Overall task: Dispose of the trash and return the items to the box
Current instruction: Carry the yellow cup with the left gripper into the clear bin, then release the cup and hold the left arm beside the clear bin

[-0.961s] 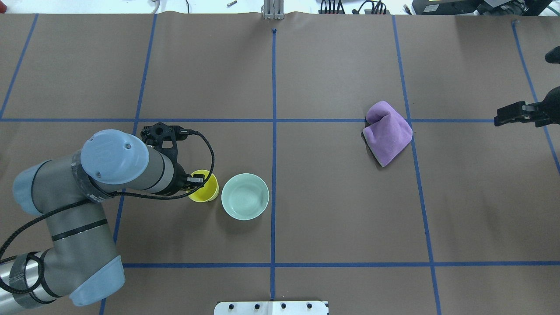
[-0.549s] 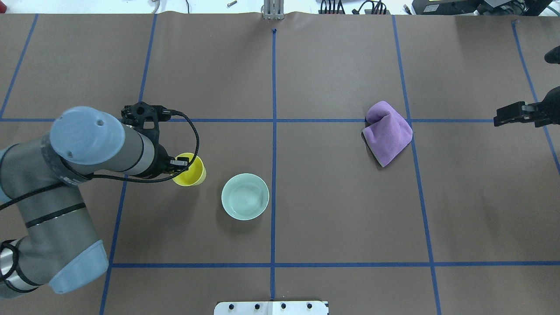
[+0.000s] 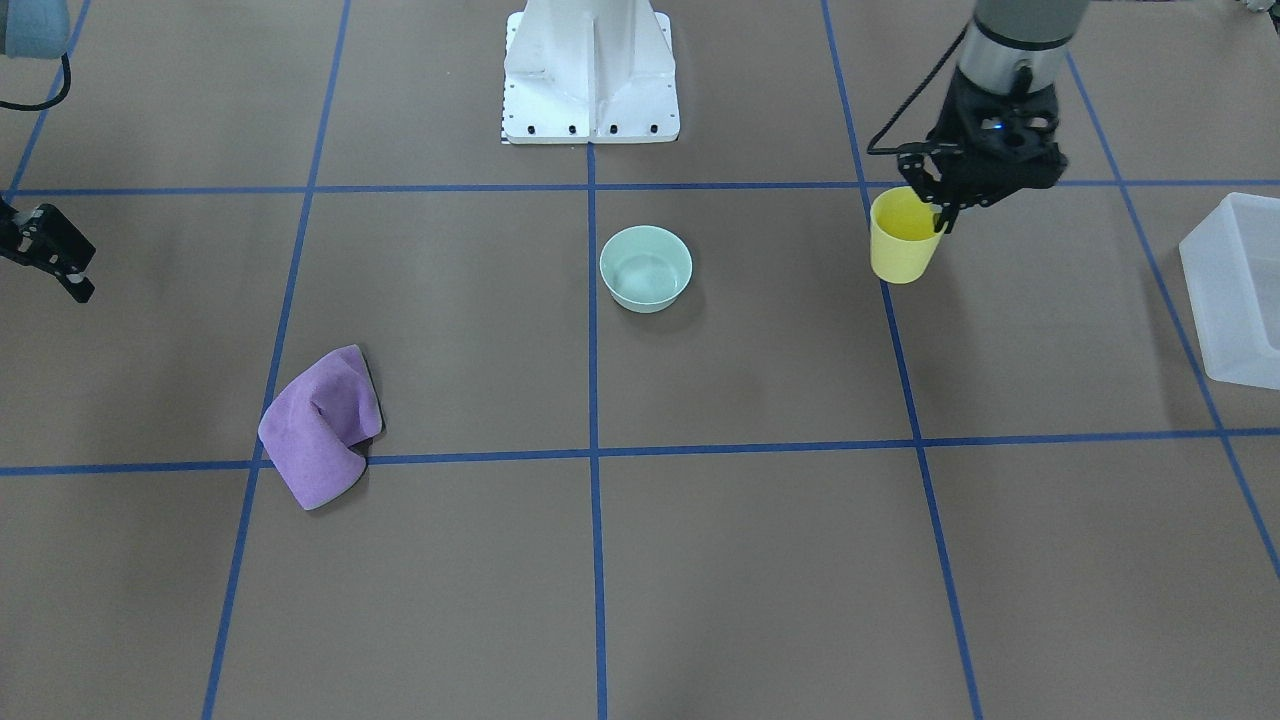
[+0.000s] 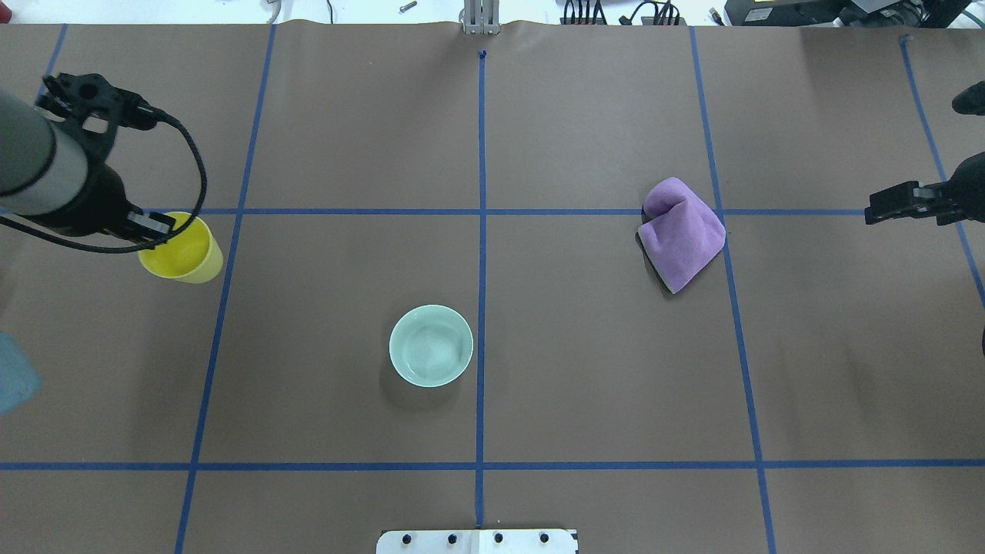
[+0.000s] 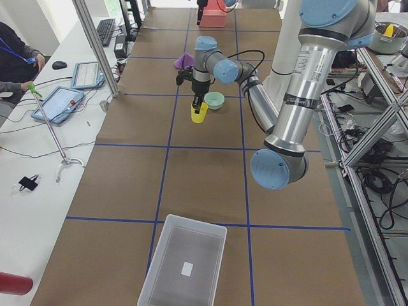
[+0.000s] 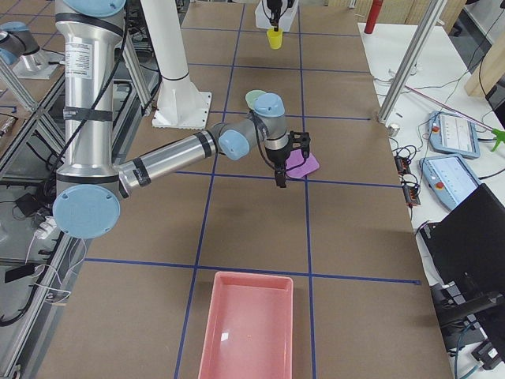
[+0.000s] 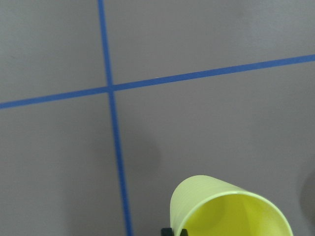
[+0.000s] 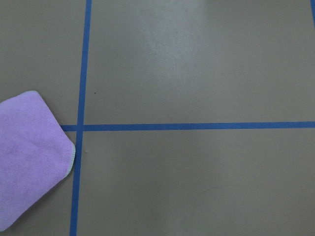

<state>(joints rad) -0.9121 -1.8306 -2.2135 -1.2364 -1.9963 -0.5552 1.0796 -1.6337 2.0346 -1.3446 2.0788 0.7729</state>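
The pale mint-green bowl stands upright near the table's middle, also in the front view. My left gripper is shut on the rim of a yellow cup and holds it above the table at the left, well away from the bowl. The cup's open mouth fills the bottom of the left wrist view. The frosted white box lies further out on my left side, seen up close in the left side view. My right gripper is open and empty at the far right.
A crumpled purple cloth lies right of centre, also at the left edge of the right wrist view. A pink tray sits at the table's right end. The white robot base is at my edge. Blue tape lines grid the brown table.
My left arm has carried the yellow cup from beside the bowl far to the left and away from me. The bowl, cloth and right gripper have stayed put.
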